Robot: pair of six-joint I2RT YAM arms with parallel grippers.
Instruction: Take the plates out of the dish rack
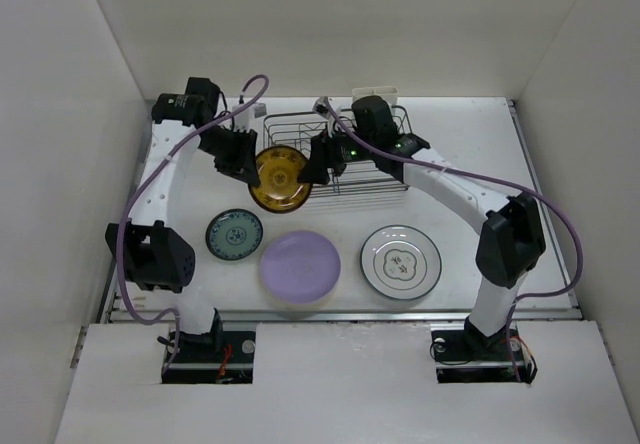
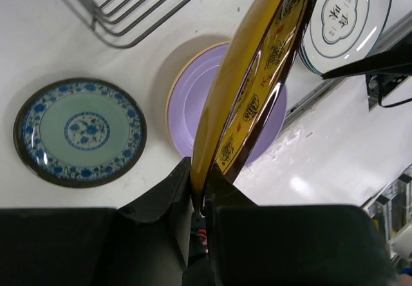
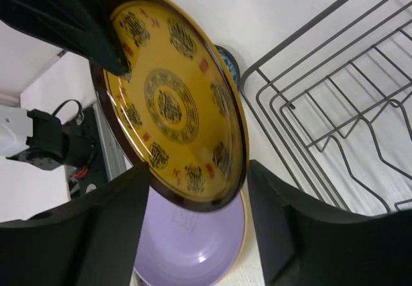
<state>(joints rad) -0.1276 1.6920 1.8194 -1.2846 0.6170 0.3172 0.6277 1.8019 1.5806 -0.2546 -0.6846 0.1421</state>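
A brown-and-yellow plate (image 1: 280, 178) was held on edge just beside the dish rack (image 1: 300, 116), clenched at its rim by the left gripper (image 2: 203, 196). The right gripper (image 3: 198, 202) was spread open. A teal plate (image 1: 235, 235), lavender plate (image 1: 300, 265) and grey-patterned plate (image 1: 400, 260) were laid on the table; the rack seemed emptied.

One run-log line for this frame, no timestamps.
left gripper: shut on yellow plate | right gripper: open, astride its rim | on table: teal plate, lavender plate, white plate
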